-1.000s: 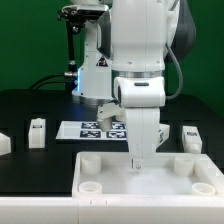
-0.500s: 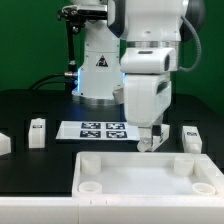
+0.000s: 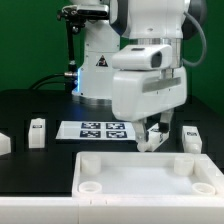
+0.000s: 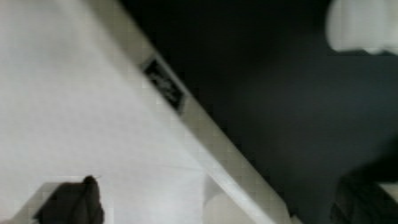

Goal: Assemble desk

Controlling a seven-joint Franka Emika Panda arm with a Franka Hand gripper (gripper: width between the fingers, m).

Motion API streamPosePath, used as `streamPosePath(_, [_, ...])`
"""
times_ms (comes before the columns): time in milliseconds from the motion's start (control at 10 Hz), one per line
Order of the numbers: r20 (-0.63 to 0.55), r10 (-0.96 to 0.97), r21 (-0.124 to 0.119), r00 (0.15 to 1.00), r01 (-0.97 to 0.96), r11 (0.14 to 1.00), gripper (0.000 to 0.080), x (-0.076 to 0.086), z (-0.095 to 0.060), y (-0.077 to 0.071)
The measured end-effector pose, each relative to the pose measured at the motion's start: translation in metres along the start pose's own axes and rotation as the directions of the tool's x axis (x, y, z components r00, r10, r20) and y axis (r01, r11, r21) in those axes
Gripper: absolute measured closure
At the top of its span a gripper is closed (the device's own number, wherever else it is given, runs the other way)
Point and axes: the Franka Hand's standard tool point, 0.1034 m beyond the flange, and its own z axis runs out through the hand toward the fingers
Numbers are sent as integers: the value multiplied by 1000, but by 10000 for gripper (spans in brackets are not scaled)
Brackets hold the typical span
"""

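Note:
The desk top [image 3: 140,180] is a large flat white board with round corner sockets, lying at the front of the table. In the wrist view it fills one side [image 4: 80,120], and a black tag [image 4: 164,82] shows on its rim. My gripper [image 3: 152,141] hangs just above the top's far edge, towards the exterior view's right. It is open and empty; in the wrist view [image 4: 217,205] one dark finger [image 4: 71,200] is over the top and the other is beyond the edge. Short white legs lie on the black table: one to the left [image 3: 37,131], one at the far left edge [image 3: 3,145], and one to the right [image 3: 191,137].
The marker board [image 3: 100,129] lies flat behind the desk top, in front of the robot base [image 3: 98,75]. A white leg [image 4: 365,25] shows on the dark table in the wrist view. The table surface is black.
The arm has moved towards the exterior view's right and lifted off the desk top's middle. The wrist has turned, so the hand now shows its broad side.

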Motion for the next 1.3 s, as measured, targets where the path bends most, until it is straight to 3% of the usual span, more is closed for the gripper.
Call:
streamPosePath(200, [1, 282, 12, 960, -282, 959, 150, -7, -2, -11])
streamPosePath(600, [-2, 493, 28, 870, -493, 870, 150, -5, -2, -11])
streamPosePath(700, [20, 634, 43, 773, -634, 772, 150, -8, -1, -12])
streamPosePath(900, [55, 833, 50, 551, -835, 548, 150, -6, -2, -15])
streamPosePath(1100, [58, 881, 51, 470, -883, 467, 150, -5, -1, -16])
streamPosePath(1300, [58, 879, 51, 472, -881, 470, 150, -5, -1, -16])
